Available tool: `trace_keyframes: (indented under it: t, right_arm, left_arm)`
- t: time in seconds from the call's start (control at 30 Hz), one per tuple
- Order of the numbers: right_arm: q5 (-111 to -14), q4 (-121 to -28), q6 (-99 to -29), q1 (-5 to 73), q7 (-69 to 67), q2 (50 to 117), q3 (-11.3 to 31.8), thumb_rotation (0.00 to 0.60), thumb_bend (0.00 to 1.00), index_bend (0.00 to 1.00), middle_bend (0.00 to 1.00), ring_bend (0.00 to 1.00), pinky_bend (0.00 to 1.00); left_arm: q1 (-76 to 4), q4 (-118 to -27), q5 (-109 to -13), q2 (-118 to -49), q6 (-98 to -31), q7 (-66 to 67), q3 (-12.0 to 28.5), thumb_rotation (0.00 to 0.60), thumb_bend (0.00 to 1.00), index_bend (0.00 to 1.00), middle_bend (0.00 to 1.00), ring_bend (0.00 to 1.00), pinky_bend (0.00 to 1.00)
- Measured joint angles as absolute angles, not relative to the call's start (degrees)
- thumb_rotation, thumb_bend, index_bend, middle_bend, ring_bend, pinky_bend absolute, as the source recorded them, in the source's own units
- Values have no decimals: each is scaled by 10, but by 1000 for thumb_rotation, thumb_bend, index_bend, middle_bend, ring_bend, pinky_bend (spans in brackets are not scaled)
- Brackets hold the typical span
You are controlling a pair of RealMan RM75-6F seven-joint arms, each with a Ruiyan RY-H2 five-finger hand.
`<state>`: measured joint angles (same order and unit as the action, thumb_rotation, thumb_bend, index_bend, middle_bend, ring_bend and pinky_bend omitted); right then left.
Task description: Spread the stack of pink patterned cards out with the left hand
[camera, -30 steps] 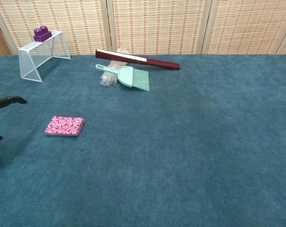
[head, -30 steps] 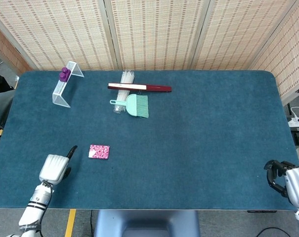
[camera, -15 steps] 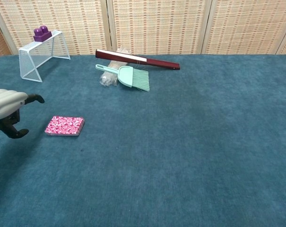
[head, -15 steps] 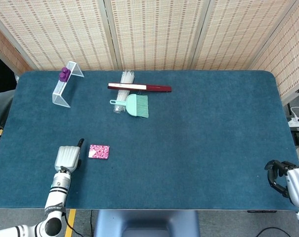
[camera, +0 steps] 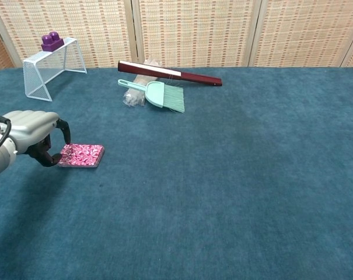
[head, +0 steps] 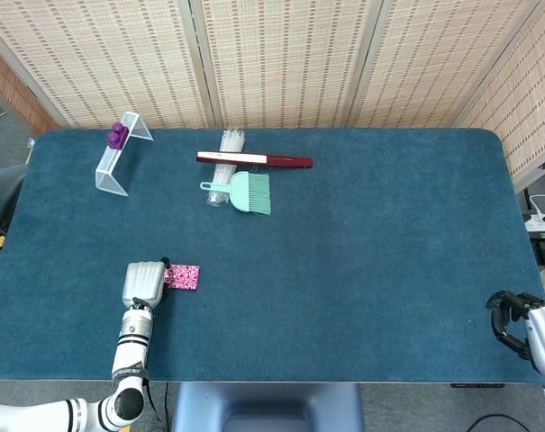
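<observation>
Pink card stack (head: 182,276) (camera: 81,155) lies flat and squared up on the blue felt table (head: 362,252) (camera: 234,192), front-left area, not yet fanned. Left hand (head: 143,284) (camera: 31,130) sits right at the stack's left edge, palm down, back of hand up, forearm running back toward the table's near edge. Fingers curled downward, dark fingertips (camera: 49,158) at the stack's left edge; contact vs. just-beside: can't tell. Not gripping anything.

Right hand (head: 517,321) is at the far right table edge, well apart from the cards, fingers curled in with nothing held; seen in head view only.

Far side of table: mint hand brush (head: 240,192) (camera: 156,95), dark red folded fan (head: 254,159) (camera: 169,73) lying across a clear bundle (head: 227,153), small white wire goal (head: 122,155) (camera: 49,67) with a purple block (head: 118,135) (camera: 51,41) on top.
</observation>
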<state>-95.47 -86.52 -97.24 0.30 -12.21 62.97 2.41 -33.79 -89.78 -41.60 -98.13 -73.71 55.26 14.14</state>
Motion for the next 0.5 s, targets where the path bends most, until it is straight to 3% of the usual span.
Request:
trace_keyframes:
  t: [0.3,0.5]
  right_arm:
    - [-956,-865,-972,3,-120,631,23,600,549,791,734,666,931]
    - [-955,-865,-973,3,-122,630,24,600,549,791,735,666,931]
  left_arm:
    - [-347,-901,-388,-995,-755,567,138,600,425,98,1000,1000,1000]
    - [-357,-904,-364,-1008,-770,588,139,600,425,78,1000,1000,1000]
